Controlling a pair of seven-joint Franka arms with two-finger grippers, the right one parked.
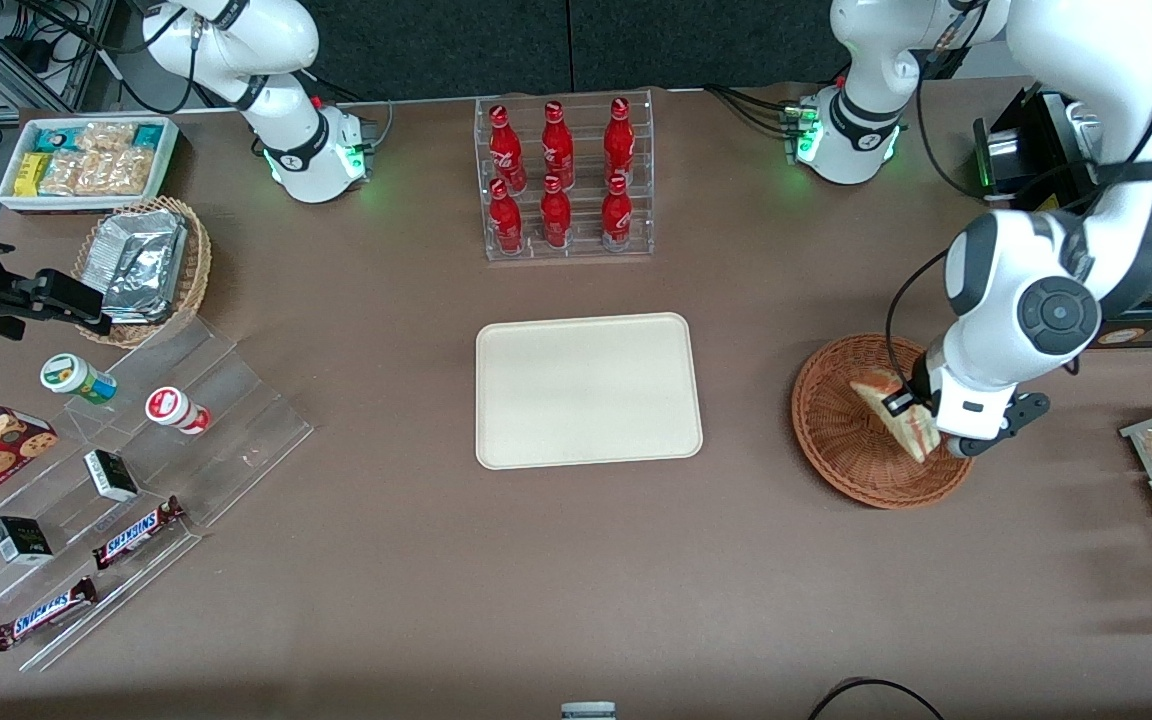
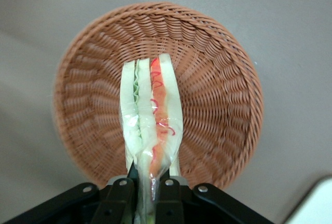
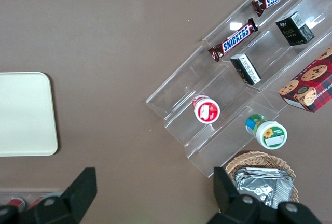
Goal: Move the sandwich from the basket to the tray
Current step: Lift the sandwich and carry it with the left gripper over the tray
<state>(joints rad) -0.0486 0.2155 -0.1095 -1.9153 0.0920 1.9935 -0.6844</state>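
The gripper (image 2: 147, 182) is clenched on one end of the sandwich (image 2: 149, 114), held over the basket (image 2: 218, 79); the slippery wrap may slide out — before reaching the tray (image 1: 588, 390).

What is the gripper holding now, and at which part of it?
The gripper, above the basket, is shut on the sandwich. Its fingers pinch the two bread faces at one end of the wedge; the filling edge faces the wrist camera.

Bright even overhead light, soft shadows, sharp focus
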